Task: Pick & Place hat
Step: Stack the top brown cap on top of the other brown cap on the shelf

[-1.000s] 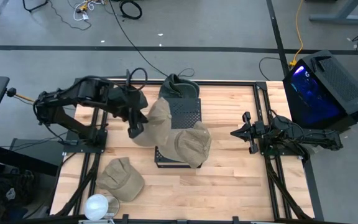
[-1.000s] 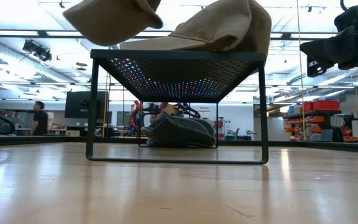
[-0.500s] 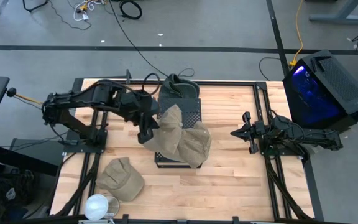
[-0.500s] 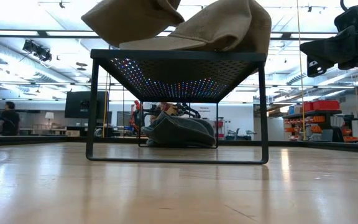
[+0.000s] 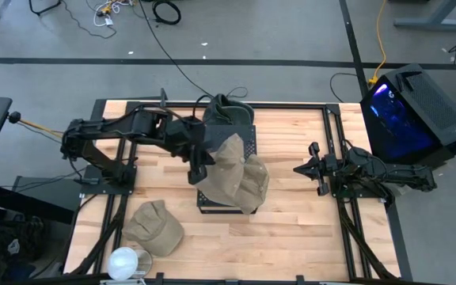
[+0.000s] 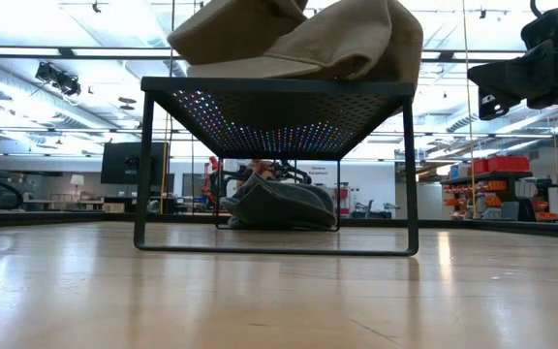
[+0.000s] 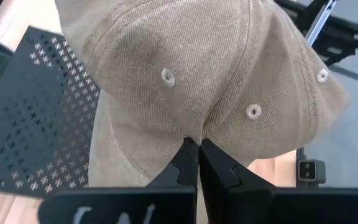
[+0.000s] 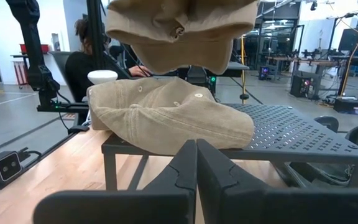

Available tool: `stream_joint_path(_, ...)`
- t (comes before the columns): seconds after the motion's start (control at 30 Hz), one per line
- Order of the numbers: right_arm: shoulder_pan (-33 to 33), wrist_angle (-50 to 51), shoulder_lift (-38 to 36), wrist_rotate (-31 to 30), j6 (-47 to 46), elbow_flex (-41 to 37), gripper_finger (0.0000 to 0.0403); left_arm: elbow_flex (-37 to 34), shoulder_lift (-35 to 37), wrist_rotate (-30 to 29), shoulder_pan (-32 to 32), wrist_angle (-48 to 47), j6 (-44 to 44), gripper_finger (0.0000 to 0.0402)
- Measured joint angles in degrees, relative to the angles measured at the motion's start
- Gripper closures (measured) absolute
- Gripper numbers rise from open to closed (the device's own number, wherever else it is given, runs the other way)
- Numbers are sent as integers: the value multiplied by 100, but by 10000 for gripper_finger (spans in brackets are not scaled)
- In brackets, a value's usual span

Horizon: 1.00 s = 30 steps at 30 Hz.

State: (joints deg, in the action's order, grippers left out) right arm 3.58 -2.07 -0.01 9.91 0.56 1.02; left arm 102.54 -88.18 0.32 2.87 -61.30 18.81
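Note:
My left gripper (image 5: 199,169) is shut on a tan hat (image 5: 224,158), which hangs over the black perforated rack (image 5: 242,139) and shows from below in the low view (image 6: 235,29). In the right wrist view this hat (image 8: 179,28) floats above a second tan hat (image 8: 166,115). That second hat rests crown up on the rack's top near its near right corner (image 5: 252,186). A dark green hat (image 6: 279,204) lies on the table under the rack's far end. My right gripper (image 5: 301,169) waits shut at the table's right side. My left gripper pinches a fold of the tan hat's crown cloth (image 7: 194,132) between its two shut fingers (image 7: 185,158). The fingers come from the table's left, slanting steeply down. The hat is lifted clear and droops beyond the fingers, above the rack and the other hat.
A third tan hat (image 5: 155,227) lies on the table near the near left corner, with a white round object (image 5: 124,262) beside it. Bare wood (image 5: 299,229) lies to the right of the rack and in front of it. A seated person (image 8: 86,59) shows beyond the table.
My left gripper has moved toward the table's right, carrying the tan hat from beside the rack's left edge to above the rack. The hat now overlaps the second tan hat. The gripper has stayed shut on it.

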Motion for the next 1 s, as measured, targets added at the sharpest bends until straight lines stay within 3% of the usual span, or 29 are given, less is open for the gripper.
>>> stream_joint_path(0.23, 1, 0, 0, 1, 0, 0, 396, 0, -11, -8, 0, 422, -49, 398)
stream_joint_path(1.0, -1, -1, 0, 0, 0, 0, 396, -5, -584, 240, -2, 499, -29, 397)
